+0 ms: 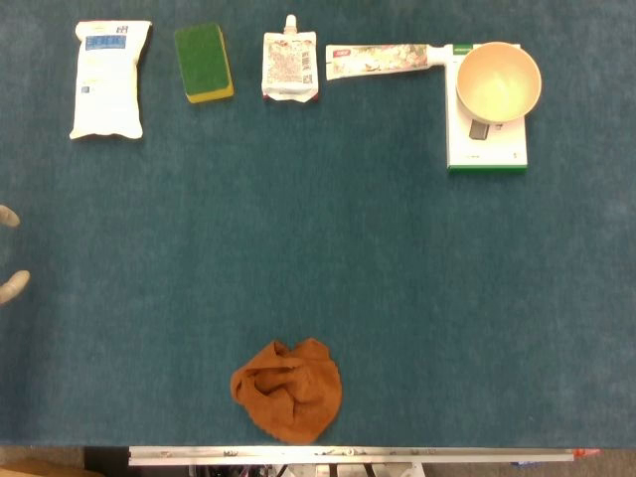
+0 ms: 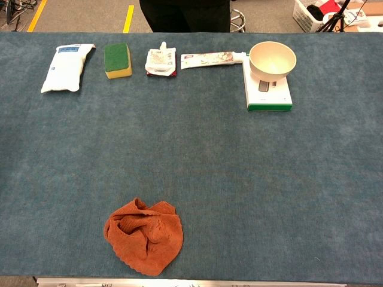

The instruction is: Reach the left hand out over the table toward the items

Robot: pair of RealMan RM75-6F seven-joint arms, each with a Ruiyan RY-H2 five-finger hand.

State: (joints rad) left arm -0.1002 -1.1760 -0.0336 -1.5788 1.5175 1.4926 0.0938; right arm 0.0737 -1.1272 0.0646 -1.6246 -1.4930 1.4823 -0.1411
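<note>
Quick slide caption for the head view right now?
Left hand enters at table edge; pouch, sponge, toothpaste, bowl lined up far side.

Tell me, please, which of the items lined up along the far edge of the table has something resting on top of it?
The white box with the green edge at the right end: the cream bowl sits on it, while nothing rests on the others.

Left hand (image 1: 9, 253) — only fingertips visible, seemingly apart.
</note>
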